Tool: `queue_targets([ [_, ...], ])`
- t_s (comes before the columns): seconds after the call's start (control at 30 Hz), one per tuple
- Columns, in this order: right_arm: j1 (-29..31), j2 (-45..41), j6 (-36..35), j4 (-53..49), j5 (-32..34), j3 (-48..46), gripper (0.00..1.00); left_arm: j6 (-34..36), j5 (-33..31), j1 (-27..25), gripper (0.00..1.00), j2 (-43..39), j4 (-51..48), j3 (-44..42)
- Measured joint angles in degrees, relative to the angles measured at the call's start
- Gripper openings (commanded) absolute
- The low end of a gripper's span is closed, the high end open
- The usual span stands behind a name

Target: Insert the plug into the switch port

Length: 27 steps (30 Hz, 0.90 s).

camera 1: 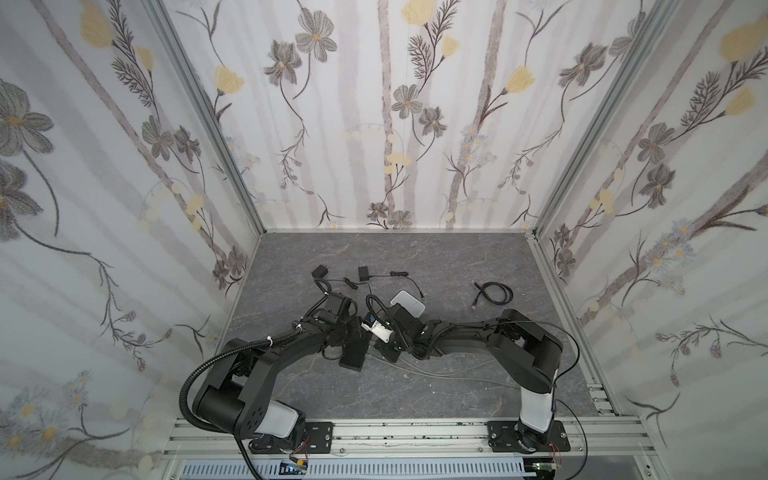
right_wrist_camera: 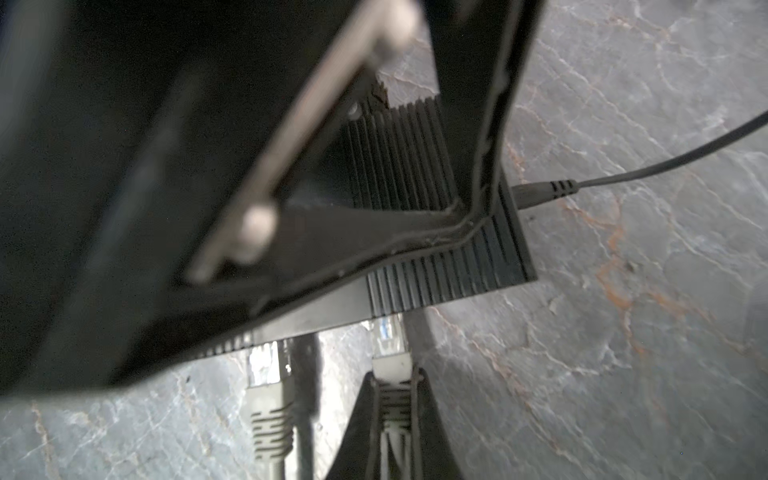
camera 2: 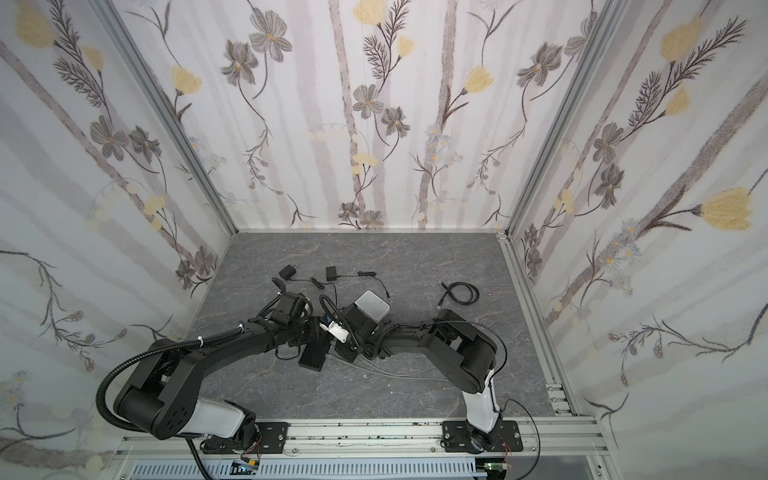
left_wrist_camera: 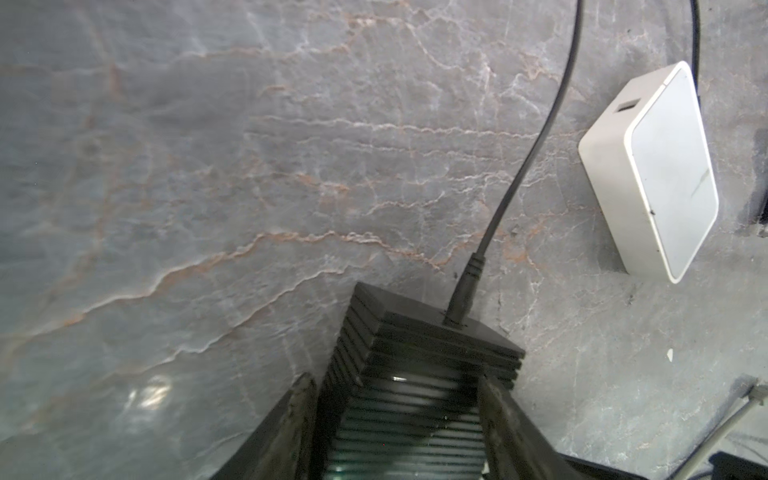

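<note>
the middle is tight for me: my left gripper (left_wrist_camera: 395, 384) straddles the switch (left_wrist_camera: 432, 336) with jaws apart and hides most of its top in the right wrist view, leaving only a slim gap at the port face between the second grey plug (right_wrist_camera: 266, 374) and the plug (right_wrist_camera: 388, 345) pinched in my right gripper (right_wrist_camera: 395, 380). the power lead (left_wrist_camera: 519, 178) juts from the switch's far end, with the white box (left_wrist_camera: 652, 174) near it. the table (camera 1: 415, 249) is bare along the back wall and in front of the arms; adapters (camera 1: 320, 272) and a coiled cable (camera 1: 494, 293) litter the stretch between.
</note>
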Motion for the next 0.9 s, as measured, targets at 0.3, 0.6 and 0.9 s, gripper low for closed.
queue_targets([
  [0.3, 0.5, -1.5, 0.3, 4.5, 0.3, -4.4, 0.01, 0.9, -6.2, 3.1, 0.81, -9.6, -12.3, 5.9],
  [0.6, 1.7, 1.7, 2.6, 3.8, 0.7, -0.1, 0.02, 2.3, -3.6, 8.8, 0.83, -26.4, -24.5, 15.2],
  [0.9, 3.3, 9.7, 4.5, -2.0, 0.0, 13.3, 0.06, 7.1, 4.6, 9.7, 0.84, -42.9, -31.7, 16.6],
])
